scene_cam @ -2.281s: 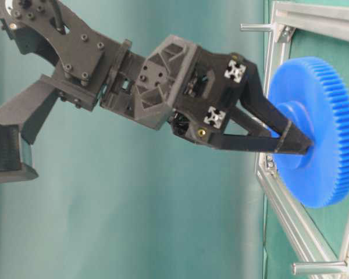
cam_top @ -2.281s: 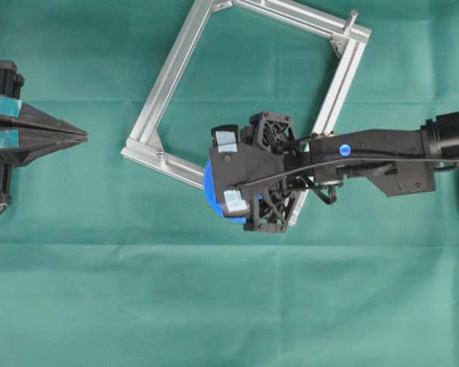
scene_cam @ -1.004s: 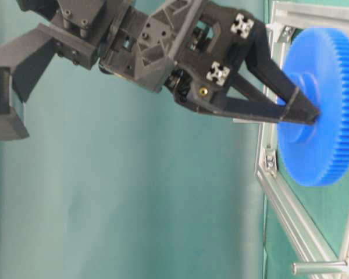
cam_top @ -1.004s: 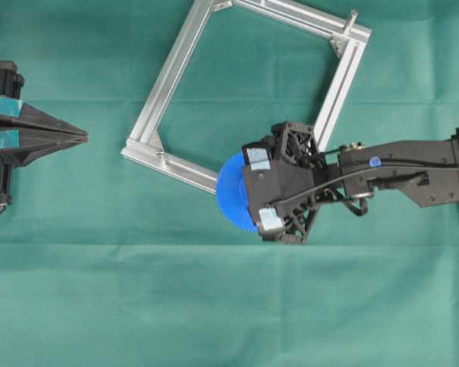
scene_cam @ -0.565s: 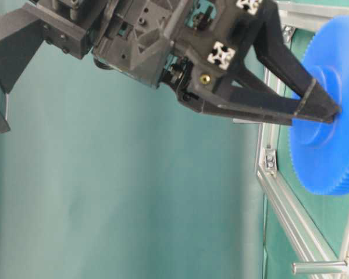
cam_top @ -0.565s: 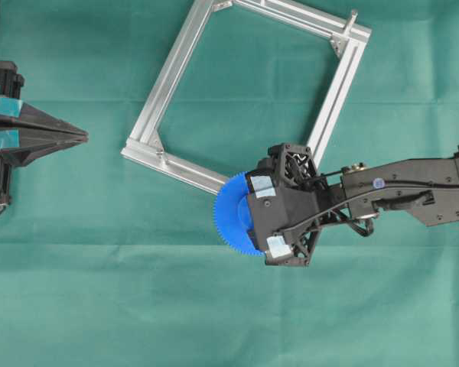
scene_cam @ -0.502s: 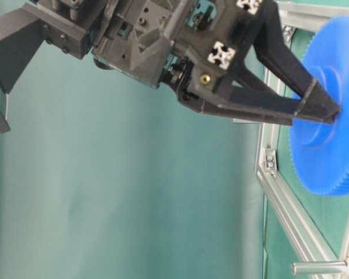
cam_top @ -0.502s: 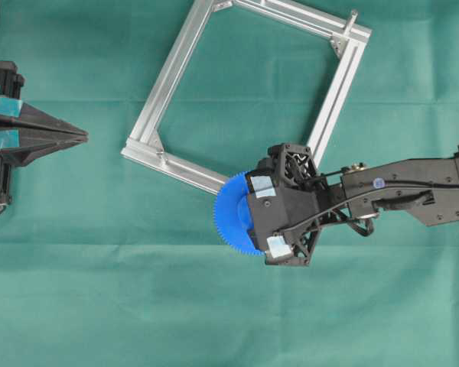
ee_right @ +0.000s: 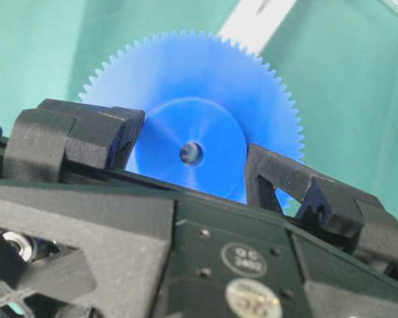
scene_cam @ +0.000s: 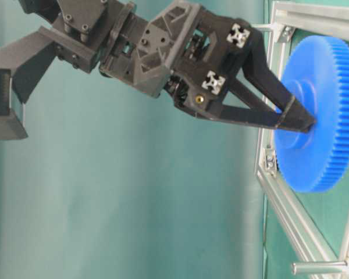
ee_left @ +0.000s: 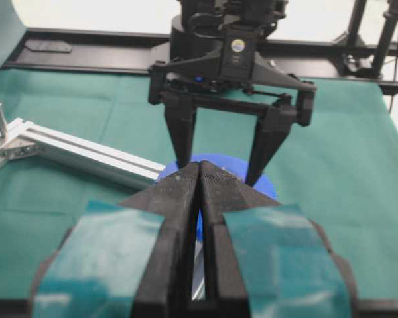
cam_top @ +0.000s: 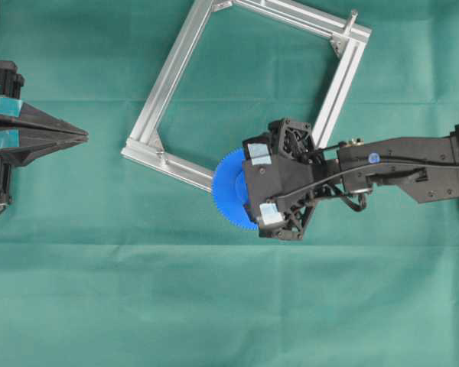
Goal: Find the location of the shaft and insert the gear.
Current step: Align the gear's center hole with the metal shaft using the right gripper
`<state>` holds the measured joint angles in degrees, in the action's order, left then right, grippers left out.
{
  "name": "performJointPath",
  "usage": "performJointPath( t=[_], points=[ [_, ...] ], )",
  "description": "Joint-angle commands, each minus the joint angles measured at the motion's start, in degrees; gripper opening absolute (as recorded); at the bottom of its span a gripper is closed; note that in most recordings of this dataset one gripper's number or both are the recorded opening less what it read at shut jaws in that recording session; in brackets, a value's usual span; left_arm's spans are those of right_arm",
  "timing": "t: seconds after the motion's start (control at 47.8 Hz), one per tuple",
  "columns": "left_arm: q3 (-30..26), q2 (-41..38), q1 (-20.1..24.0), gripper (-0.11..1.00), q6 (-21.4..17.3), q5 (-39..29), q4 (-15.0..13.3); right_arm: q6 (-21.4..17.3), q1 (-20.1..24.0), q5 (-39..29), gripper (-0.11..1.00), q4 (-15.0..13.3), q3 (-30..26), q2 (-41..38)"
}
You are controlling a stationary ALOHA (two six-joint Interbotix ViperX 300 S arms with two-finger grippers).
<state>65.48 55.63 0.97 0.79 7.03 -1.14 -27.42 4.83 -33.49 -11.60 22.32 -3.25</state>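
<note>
Blue plastic, flat and round with fine teeth on its rim, the gear [ee_right: 205, 106] has a raised smooth hub and a small dark centre hole. The right black end effector [ee_right: 189, 156] grips that hub between its two fingers, holding the gear over the near corner of the square brushed-aluminium frame [cam_top: 164, 76], which lies on the green cloth-covered desk [cam_top: 214, 306]. A short metal pin [cam_top: 353, 15] stands at the frame's far corner. The left tape-padded end effector [ee_left: 199, 175] sits closed and empty at the desk's left edge.

A green cloth [cam_top: 99, 306] carries an aluminium frame [cam_top: 168, 76]

One gear [cam_top: 228, 200], one frame [cam_top: 172, 65], two tools [cam_top: 246, 200]
</note>
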Motion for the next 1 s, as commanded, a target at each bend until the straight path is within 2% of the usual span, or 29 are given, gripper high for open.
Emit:
performJointPath(
  t=[0.0,0.418,0.983],
  points=[
    [-1.8,-0.4,0.2,0.01,0.0,0.3,-0.1,0.1,-0.6,0.4,0.70,-1.0,-0.4,1.1],
    [-1.8,-0.4,0.1,0.01,0.0,0.3,-0.1,0.0,-3.9,-0.2,0.70,-3.0,-0.3,1.1],
    [-1.8,-0.4,0.1,0.01,0.0,0.3,-0.1,-1.3,1.1,-0.3,0.70,0.6,1.1,1.6]
  ],
)
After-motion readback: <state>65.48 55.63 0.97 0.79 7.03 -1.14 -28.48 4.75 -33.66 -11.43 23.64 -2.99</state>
